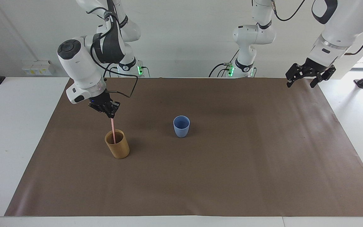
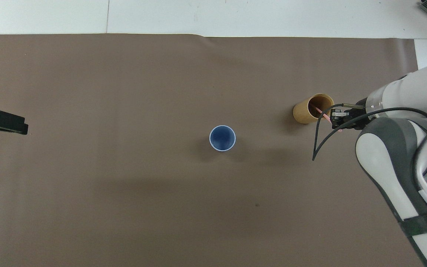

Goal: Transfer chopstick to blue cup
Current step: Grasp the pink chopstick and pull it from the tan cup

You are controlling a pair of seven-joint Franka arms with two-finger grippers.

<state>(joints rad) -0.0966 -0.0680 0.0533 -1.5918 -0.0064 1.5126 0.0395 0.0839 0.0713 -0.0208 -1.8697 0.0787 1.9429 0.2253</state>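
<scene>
Right gripper: clamped on the chopstick's top, above the tan cup.
Chopstick: lower end inside tan cup, beside the blue cup.
Left gripper: fingers spread, holding nothing, moving away.

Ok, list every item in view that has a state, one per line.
chopstick: upright, top end gripped, lower end inside the tan cup.
tan cup: upright, holding the chopstick's lower end.
blue cup: upright, empty.
right claw: shut on the chopstick, over the tan cup.
left claw: open, empty, raised at the left arm's end, moving away.
</scene>
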